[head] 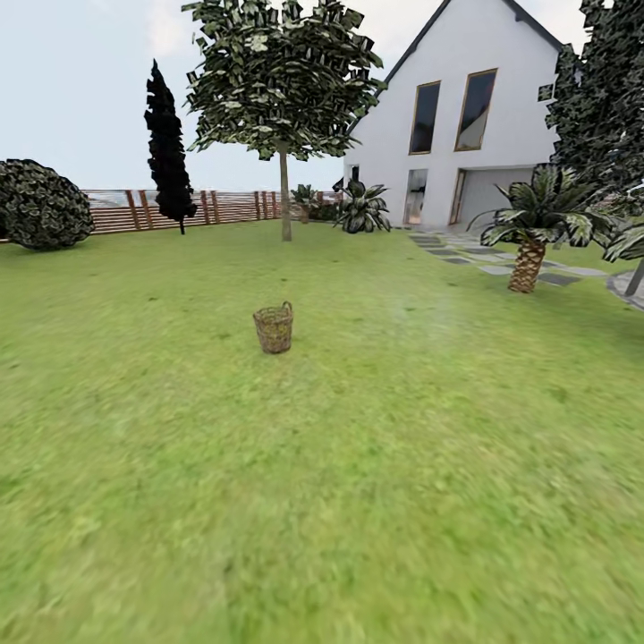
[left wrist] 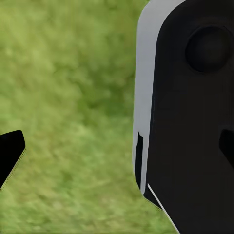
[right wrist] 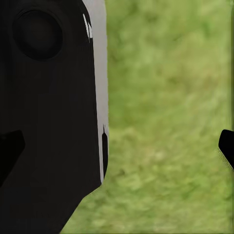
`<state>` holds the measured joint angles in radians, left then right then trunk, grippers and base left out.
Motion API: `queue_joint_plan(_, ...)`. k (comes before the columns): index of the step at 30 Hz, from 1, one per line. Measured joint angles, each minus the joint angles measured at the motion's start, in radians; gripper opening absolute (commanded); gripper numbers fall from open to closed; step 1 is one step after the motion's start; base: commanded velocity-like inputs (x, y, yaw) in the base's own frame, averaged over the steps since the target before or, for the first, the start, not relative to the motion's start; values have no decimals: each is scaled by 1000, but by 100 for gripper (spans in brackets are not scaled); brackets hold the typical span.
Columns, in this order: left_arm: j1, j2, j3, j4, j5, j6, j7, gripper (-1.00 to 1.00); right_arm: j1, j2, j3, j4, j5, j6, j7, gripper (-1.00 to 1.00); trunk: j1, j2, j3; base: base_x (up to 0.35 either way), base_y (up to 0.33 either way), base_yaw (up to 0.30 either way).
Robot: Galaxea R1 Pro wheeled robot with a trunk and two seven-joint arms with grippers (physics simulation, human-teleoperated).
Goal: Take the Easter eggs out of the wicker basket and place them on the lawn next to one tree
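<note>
The brown wicker basket [head: 274, 328] stands upright on the lawn [head: 376, 465], some way ahead and slightly left of centre. The Easter eggs are hidden; I cannot see into the basket from here. Beyond it, a tree [head: 285, 197] with a straight trunk and leafy canopy rises near the fence. In the left wrist view, my left gripper [left wrist: 117, 151] hangs open over grass, one black fingertip [left wrist: 10, 155] at the frame's edge. My right gripper [right wrist: 117, 148] is likewise open over grass, with a fingertip [right wrist: 227, 146] at the edge. Nothing is between either pair of fingers.
An all-black tree [head: 168, 152] and a round bush [head: 40, 206] stand at the back left by the slatted fence [head: 224, 207]. A white house [head: 465, 116], grey paving [head: 501, 264] and a short palm [head: 528, 259] lie to the right. The robot's dark body [left wrist: 195, 122] fills part of both wrist views.
</note>
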<state>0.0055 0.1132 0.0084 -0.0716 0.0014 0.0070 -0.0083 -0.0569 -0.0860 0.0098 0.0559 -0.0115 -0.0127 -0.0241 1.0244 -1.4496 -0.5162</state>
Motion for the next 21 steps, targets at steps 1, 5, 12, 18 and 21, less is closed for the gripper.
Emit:
queue_joint_plan(1,0,0,0,0,0,0,0,100,0,0,0,0,0,0,0,100,0,0,0,337,0,0)
queue_joint_plan(5,0,0,0,0,0,0,0,100,0,0,0,0,0,0,0,100,0,0,0,337,0,0)
queue_joint_plan(12,0,0,0,0,0,1,0,100,0,0,0,0,-1,0,0,100,0,0,0,337,0,0)
queue_joint_plan(18,0,0,0,0,0,1,0,100,0,0,0,0,0,0,0,100,0,0,0,337,0,0)
queue_joint_plan(21,0,0,0,0,0,0,0,100,0,0,0,0,0,-1,0,100,0,0,0,337,0,0)
